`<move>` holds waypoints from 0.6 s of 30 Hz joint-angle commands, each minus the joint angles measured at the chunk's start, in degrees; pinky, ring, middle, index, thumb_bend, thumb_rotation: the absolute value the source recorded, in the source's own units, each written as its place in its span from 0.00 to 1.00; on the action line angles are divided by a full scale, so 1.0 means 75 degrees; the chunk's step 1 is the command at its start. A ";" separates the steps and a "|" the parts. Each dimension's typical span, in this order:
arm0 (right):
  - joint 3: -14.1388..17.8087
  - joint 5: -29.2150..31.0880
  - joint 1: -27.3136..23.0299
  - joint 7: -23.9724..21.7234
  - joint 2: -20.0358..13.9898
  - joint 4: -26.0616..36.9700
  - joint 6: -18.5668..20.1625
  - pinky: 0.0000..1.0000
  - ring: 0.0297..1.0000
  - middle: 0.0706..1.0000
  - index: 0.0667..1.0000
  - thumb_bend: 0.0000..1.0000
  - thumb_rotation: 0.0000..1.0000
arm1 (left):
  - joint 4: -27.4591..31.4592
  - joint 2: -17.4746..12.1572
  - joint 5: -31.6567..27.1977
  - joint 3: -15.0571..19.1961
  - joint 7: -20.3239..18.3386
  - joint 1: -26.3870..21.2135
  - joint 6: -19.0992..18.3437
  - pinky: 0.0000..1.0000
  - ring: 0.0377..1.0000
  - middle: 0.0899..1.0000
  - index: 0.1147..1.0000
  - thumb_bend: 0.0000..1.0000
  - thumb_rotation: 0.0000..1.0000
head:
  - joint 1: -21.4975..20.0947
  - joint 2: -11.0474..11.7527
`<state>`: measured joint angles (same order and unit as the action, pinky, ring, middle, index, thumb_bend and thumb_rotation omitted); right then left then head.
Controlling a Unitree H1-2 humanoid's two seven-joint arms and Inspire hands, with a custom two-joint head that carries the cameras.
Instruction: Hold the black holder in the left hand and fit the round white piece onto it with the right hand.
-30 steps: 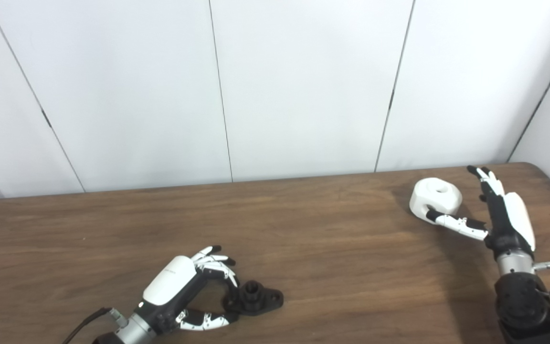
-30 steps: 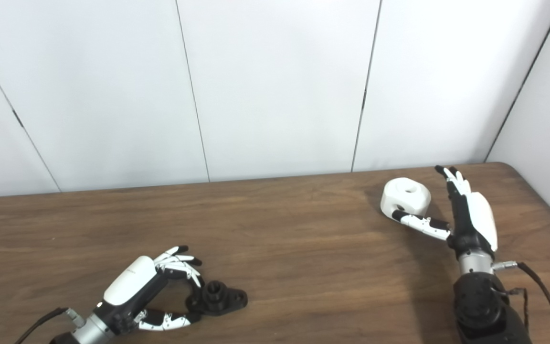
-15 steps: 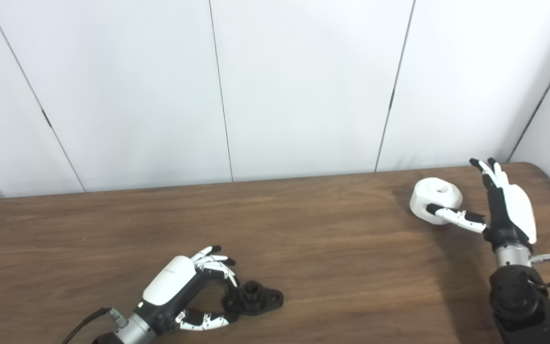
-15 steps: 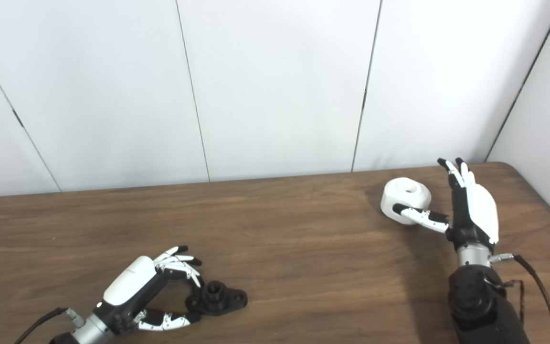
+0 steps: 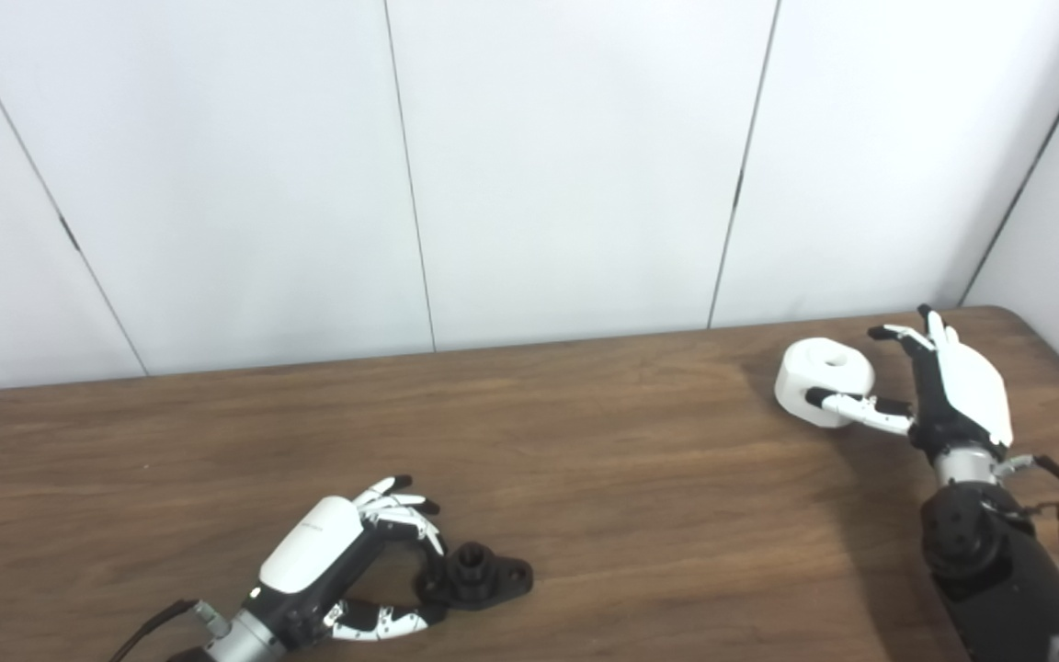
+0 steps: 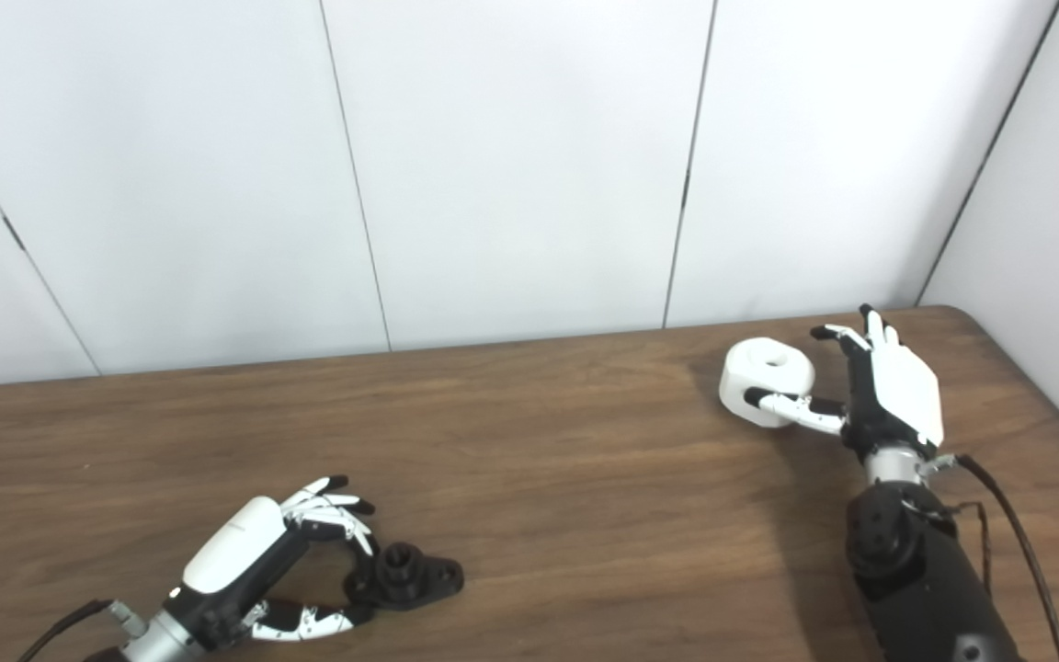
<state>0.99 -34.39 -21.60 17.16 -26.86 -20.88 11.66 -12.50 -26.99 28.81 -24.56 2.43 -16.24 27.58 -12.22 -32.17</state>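
The black holder (image 5: 479,577) lies flat on the wooden surface (image 5: 585,478), near its front edge. We see a raised round collar at the holder's middle and a flat lug on each side of the collar. Our left hand (image 5: 346,561) sits immediately left of the holder, fingers curled over the left end and thumb beneath it; the fingers appear to touch the holder, but we cannot tell whether the grip is firm.

The round white piece (image 5: 824,368) is well apart from the holder, far to its right and toward the back edge of the surface. It has a hole in its top face. Our right hand (image 5: 939,395) is just right of the piece, thumb against its front side, fingers spread and curving toward its far side without closing on it.
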 commanded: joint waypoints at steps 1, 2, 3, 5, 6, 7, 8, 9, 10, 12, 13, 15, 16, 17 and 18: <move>0.0017 -0.0054 -0.0367 0.0104 -0.0211 0.0008 -0.0001 1.00 1.00 0.99 0.73 1.00 0.60 | -0.0019 -0.0233 0.0081 -0.0021 -0.0055 -0.0041 -0.0090 0.95 0.80 0.60 0.42 0.52 0.05 | 0.0011 -0.0001; 0.0015 -0.0039 -0.0383 0.0121 -0.0215 -0.0038 -0.0022 1.00 1.00 0.98 0.72 1.00 0.60 | -0.0012 -0.0227 0.0077 -0.0005 -0.0084 -0.0035 -0.0091 0.95 0.81 0.60 0.42 0.52 0.05 | 0.0012 0.0001; 0.0009 -0.0029 -0.0398 0.0125 -0.0223 -0.0078 -0.0035 1.00 1.00 0.98 0.72 1.00 0.59 | -0.0004 -0.0224 0.0067 0.0007 -0.0105 -0.0029 -0.0092 0.95 0.81 0.60 0.42 0.52 0.05 | 0.0014 0.0002; -0.0018 -0.0042 -0.0427 0.0123 -0.0256 -0.0171 -0.0053 1.00 1.00 0.98 0.72 1.00 0.60 | 0.0013 -0.0217 0.0069 0.0031 -0.0135 -0.0023 -0.0093 0.96 0.81 0.60 0.42 0.52 0.05 | 0.0026 0.0000; -0.0029 -0.0050 -0.0435 0.0122 -0.0266 -0.0199 -0.0053 1.00 1.00 0.98 0.72 1.00 0.60 | 0.0022 -0.0214 0.0074 0.0046 -0.0148 -0.0018 -0.0094 0.96 0.81 0.60 0.42 0.52 0.05 | 0.0022 -0.0006; -0.0032 -0.0033 -0.0441 0.0113 -0.0274 -0.0229 -0.0068 1.00 1.00 0.98 0.72 1.00 0.61 | 0.0028 -0.0210 0.0080 0.0057 -0.0156 -0.0015 -0.0094 0.96 0.81 0.60 0.42 0.52 0.05 | 0.0022 -0.0006; -0.0036 -0.0017 -0.0450 0.0117 -0.0283 -0.0265 -0.0099 1.00 1.00 0.99 0.72 1.00 0.62 | 0.0025 -0.0207 0.0073 0.0057 -0.0138 -0.0016 -0.0093 0.96 0.80 0.60 0.42 0.52 0.05 | 0.0022 -0.0006; -0.0039 0.0000 -0.0455 0.0130 -0.0291 -0.0298 -0.0142 1.00 1.00 0.99 0.72 1.00 0.62 | 0.0027 -0.0205 0.0073 0.0057 -0.0125 -0.0016 -0.0093 0.96 0.80 0.60 0.42 0.52 0.05 | 0.0027 -0.0012; -0.0039 0.0018 -0.0458 0.0118 -0.0294 -0.0304 -0.0154 1.00 1.00 0.98 0.71 1.00 0.62 | 0.0027 -0.0202 0.0082 0.0061 -0.0120 -0.0017 -0.0093 0.95 0.80 0.60 0.42 0.52 0.05 | 0.0027 -0.0012; -0.0054 0.0037 -0.0471 0.0049 -0.0307 -0.0322 -0.0118 1.00 1.00 0.99 0.71 1.00 0.62 | 0.0048 -0.0199 0.0088 0.0085 -0.0148 -0.0014 -0.0092 0.95 0.80 0.59 0.42 0.52 0.05 | 0.0033 -0.0021; -0.0071 0.0027 -0.0472 0.0010 -0.0316 -0.0311 -0.0092 1.00 1.00 0.99 0.71 0.99 0.62 | 0.0054 -0.0197 0.0095 0.0095 -0.0150 -0.0013 -0.0093 0.95 0.80 0.59 0.42 0.52 0.05 | 0.0033 -0.0029; -0.0088 0.0034 -0.0482 -0.0059 -0.0316 -0.0309 -0.0042 1.00 1.00 0.99 0.71 0.98 0.61 | 0.0062 -0.0197 0.0088 0.0093 -0.0138 -0.0016 -0.0093 0.94 0.80 0.59 0.42 0.52 0.05 | 0.0017 -0.0018; -0.0094 0.0031 -0.0489 -0.0077 -0.0312 -0.0318 -0.0029 1.00 1.00 0.99 0.71 0.98 0.60 | 0.0067 -0.0202 0.0073 0.0083 -0.0129 -0.0018 -0.0092 0.94 0.80 0.59 0.42 0.52 0.05 | 0.0020 -0.0021; -0.0107 0.0019 -0.0491 -0.0106 -0.0314 -0.0318 -0.0009 1.00 1.00 0.99 0.71 0.98 0.60 | 0.0068 -0.0208 0.0062 0.0072 -0.0130 -0.0019 -0.0092 0.94 0.80 0.59 0.42 0.52 0.05 | 0.0020 -0.0021; -0.0122 -0.0007 -0.0497 -0.0139 -0.0314 -0.0314 0.0042 1.00 1.00 0.99 0.71 0.97 0.61 | 0.0065 -0.0215 0.0066 0.0065 -0.0133 -0.0020 -0.0092 0.94 0.80 0.59 0.42 0.52 0.05 | 0.0020 -0.0021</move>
<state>0.09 -34.16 -22.54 15.73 -27.21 -24.44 11.94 -12.20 -27.03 28.81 -24.17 1.88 -16.19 27.56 -12.13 -32.26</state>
